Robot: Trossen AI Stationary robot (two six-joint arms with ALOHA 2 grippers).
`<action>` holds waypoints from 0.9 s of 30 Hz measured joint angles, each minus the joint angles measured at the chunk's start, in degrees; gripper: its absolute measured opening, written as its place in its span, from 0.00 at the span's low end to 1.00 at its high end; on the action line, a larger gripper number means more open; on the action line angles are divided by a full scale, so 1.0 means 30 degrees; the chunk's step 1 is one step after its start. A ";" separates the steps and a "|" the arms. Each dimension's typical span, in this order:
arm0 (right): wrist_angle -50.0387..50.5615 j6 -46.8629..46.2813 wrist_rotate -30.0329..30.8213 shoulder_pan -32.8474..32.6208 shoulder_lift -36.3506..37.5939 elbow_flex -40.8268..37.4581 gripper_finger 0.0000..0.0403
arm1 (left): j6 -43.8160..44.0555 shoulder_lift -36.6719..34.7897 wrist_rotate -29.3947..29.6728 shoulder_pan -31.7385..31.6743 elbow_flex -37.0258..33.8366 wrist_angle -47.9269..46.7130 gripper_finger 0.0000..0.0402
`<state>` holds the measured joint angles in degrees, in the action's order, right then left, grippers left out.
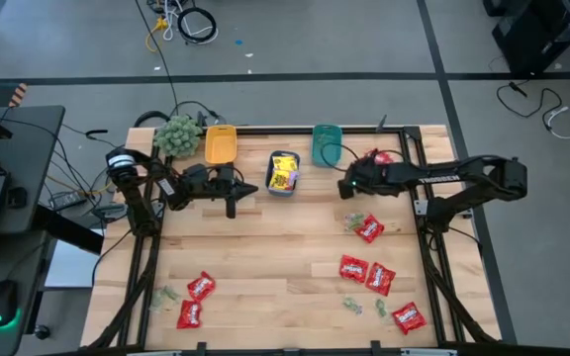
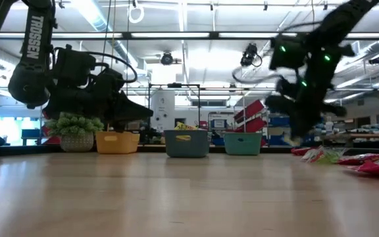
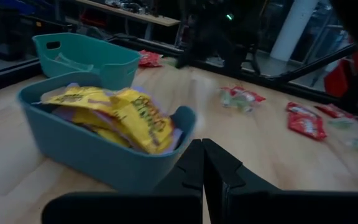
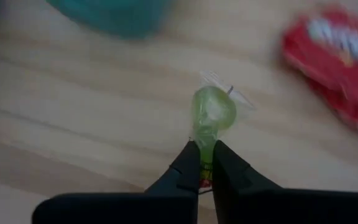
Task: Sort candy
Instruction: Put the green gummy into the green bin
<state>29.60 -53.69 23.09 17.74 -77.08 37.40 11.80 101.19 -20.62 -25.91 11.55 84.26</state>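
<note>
Right gripper (image 4: 206, 163) pinches a pale green candy (image 4: 213, 112) by its wrapper tail, held above the wood near the teal bin (image 1: 326, 144) at upper centre of the high view. Left gripper (image 1: 232, 205), fingers pressed together and empty, waits left of the blue bin (image 1: 283, 173) of yellow packets (image 3: 117, 112). Red packets (image 1: 368, 271) and more green candies lie scattered across the lower table (image 1: 275, 247).

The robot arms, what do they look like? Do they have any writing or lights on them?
Both arms are dark, almost black, built of chunky jointed segments. The left arm has white letters spelling TROSSEN down its side. The right arm shows small green lights and thin black cables looping off it. The left gripper and right gripper each end in two slim, pointed black fingers.
</note>
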 joint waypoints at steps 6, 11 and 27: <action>-0.0797 0.2384 0.0165 0.0635 -0.0330 0.3532 0.02 | 0.0070 -0.0780 -0.0867 0.0000 0.0000 -0.0012 0.00; -0.1160 0.2931 0.0088 0.2103 -0.2624 0.5903 0.03 | 0.0060 -0.1319 -0.0949 0.0000 0.0000 -0.0219 0.00; 0.0310 0.3816 -0.3078 0.5774 -0.9863 1.1523 0.07 | -0.0425 -0.1379 -0.0942 -0.0007 0.0000 -0.0522 0.00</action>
<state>30.53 -42.24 13.86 35.06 -106.67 71.97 10.52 97.06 -23.44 -25.93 11.55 82.69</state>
